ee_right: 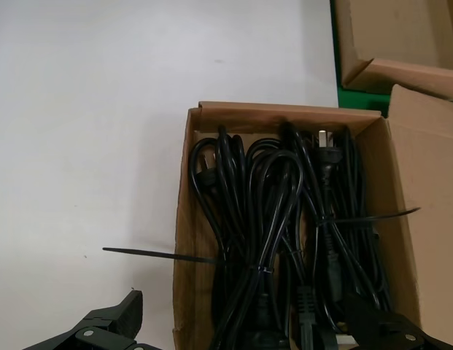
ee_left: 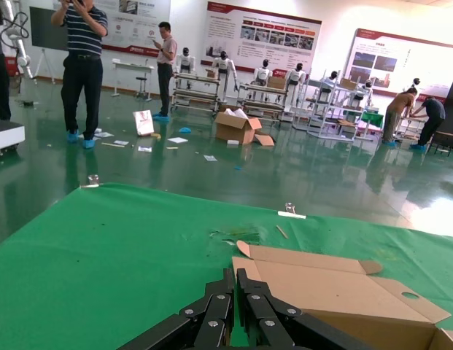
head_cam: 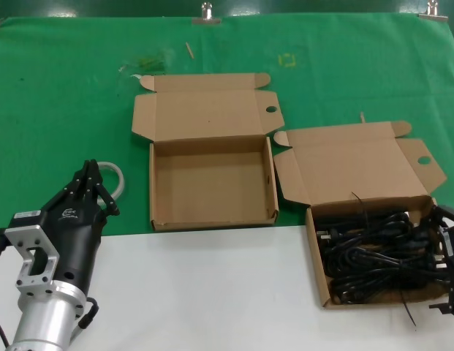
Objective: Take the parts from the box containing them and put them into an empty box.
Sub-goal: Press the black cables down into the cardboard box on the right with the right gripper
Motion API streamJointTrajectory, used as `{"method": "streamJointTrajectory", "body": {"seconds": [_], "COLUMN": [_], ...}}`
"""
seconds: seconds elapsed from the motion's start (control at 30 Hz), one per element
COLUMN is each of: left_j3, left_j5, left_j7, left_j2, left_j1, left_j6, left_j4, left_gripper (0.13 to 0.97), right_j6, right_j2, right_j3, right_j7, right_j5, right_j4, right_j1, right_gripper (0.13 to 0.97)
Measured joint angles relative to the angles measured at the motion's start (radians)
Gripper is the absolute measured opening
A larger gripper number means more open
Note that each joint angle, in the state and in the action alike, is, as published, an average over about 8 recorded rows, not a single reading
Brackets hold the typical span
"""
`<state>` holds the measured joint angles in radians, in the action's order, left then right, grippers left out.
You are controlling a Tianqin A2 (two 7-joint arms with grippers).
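— Two boxes are sitting open on the table: which one is holding the power cords [head_cam: 376,252]?

— The box with splayed ear flaps [head_cam: 358,172], on the robot's right; the black bundles are lying tangled inside it. The empty box [head_cam: 212,183] is sitting just beside it on the green cloth [head_cam: 58,110].

— Where are the grippers staying?

— The right gripper [ee_right: 241,332] is hovering over the cords with its jaws spread wide, one finger outside the box wall. The left gripper [head_cam: 91,186] is waiting well apart, jaws pressed together.
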<state>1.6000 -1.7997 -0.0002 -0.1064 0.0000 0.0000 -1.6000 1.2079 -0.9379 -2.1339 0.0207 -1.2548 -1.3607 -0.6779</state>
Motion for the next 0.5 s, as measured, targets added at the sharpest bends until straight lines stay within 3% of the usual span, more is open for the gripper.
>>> {"method": "streamJointTrajectory", "body": {"seconds": [0.5], "left_j3": [0.000], "left_j5": [0.000], "left_j7": [0.000], "left_j2": [0.000], "left_j1": [0.000], "left_j6": [0.000], "left_j4": [0.000], "left_gripper": [0.156], "right_j6": [-0.032], "right_j2": [0.045], "right_j3": [0.002], "right_j7": [-0.059], "right_j5": [0.081], "right_j4": [0.083], "right_j1": [-0.001], "right_gripper": [0.965]}}
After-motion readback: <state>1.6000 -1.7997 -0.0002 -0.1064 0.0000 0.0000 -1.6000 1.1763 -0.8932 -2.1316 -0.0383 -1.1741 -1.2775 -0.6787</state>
